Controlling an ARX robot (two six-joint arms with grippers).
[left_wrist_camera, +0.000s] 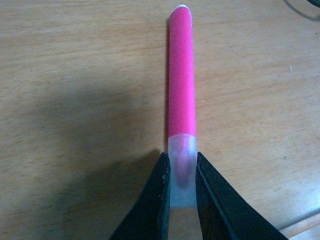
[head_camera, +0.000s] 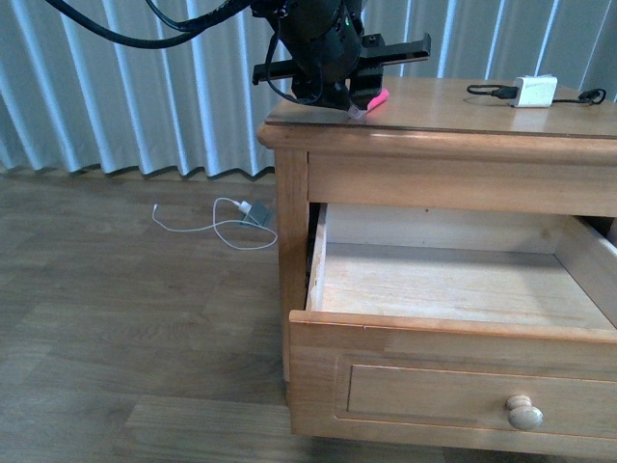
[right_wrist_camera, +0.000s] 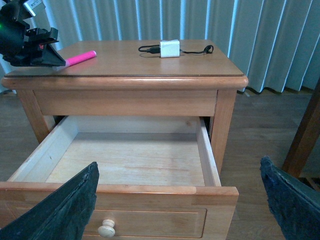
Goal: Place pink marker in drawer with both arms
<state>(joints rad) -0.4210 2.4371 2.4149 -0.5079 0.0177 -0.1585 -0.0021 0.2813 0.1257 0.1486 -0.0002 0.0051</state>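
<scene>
The pink marker lies on the nightstand top near its front left corner; it also shows in the front view and the right wrist view. My left gripper is shut on the marker's clear cap end; it shows in the front view and the right wrist view. The drawer is pulled out, its pale inside bare, its round knob at the front. My right gripper is open, in front of the drawer front, apart from it.
A white charger block with a black cable lies on the top at the back right. A white cable and grey plug lie on the wooden floor to the left. Curtains hang behind. A wooden leg stands right of the nightstand.
</scene>
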